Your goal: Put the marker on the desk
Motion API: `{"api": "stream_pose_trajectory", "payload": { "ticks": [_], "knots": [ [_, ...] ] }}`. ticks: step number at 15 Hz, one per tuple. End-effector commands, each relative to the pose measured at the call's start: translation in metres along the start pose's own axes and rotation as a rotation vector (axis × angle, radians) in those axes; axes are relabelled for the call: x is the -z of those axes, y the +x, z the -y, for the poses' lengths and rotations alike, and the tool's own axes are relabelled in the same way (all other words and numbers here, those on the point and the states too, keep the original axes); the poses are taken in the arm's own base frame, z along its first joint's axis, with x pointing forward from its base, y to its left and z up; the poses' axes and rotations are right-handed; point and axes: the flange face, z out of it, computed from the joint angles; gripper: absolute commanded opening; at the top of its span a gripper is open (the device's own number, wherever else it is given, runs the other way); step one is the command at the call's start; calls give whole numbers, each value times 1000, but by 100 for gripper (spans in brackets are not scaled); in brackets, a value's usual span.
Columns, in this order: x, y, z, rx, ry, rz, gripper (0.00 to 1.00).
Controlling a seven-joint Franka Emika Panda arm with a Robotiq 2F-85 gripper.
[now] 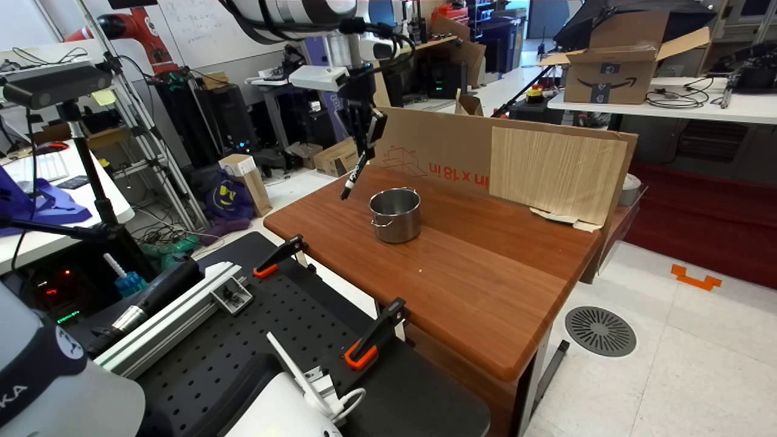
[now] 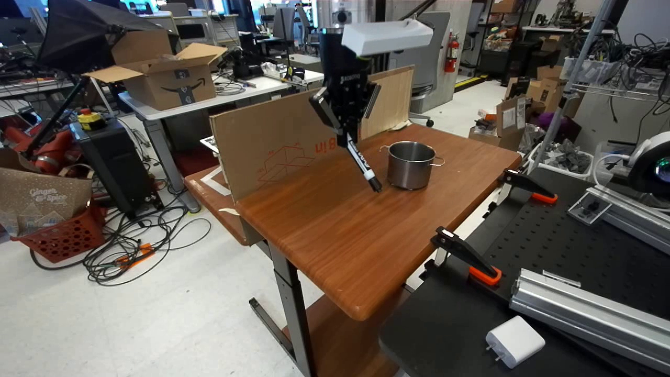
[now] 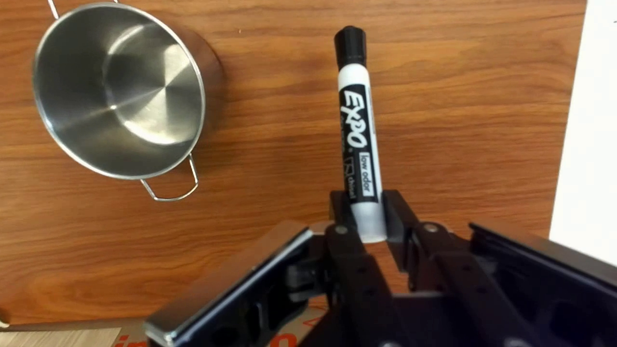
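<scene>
The marker (image 3: pixel 359 130) is white with a black label and black cap. It slants downward, cap end lowest, in both exterior views (image 1: pixel 353 177) (image 2: pixel 361 161). My gripper (image 3: pixel 368 212) is shut on the marker's white end; it also shows in both exterior views (image 1: pixel 365 152) (image 2: pixel 347 137). The marker is held over the desk (image 1: pixel 485 267), a reddish-brown wooden table that also shows in an exterior view (image 2: pixel 335 241) and the wrist view (image 3: pixel 270 144). The gap between cap and desk top is hard to judge.
A grey metal cup (image 1: pixel 396 221) with wire handles (image 2: pixel 411 170) stands upright on the desk beside the marker (image 3: pixel 120 96). A cardboard panel (image 1: pixel 449 142) stands along one long edge. Black clamps (image 1: pixel 377 334) and a black perforated bench (image 1: pixel 273 328) border the opposite edge.
</scene>
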Motion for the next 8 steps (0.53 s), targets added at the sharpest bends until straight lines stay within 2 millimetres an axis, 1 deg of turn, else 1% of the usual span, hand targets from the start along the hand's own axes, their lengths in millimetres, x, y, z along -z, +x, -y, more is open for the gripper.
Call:
{"api": "stream_pose_trajectory", "payload": {
  "ticks": [1,5,8],
  "knots": [
    [-24,19,9,-10,-63,11,5],
    [-54,29,20,-9,-102,24,5],
    [-67,38,24,-8,-107,31,5]
  ]
}}
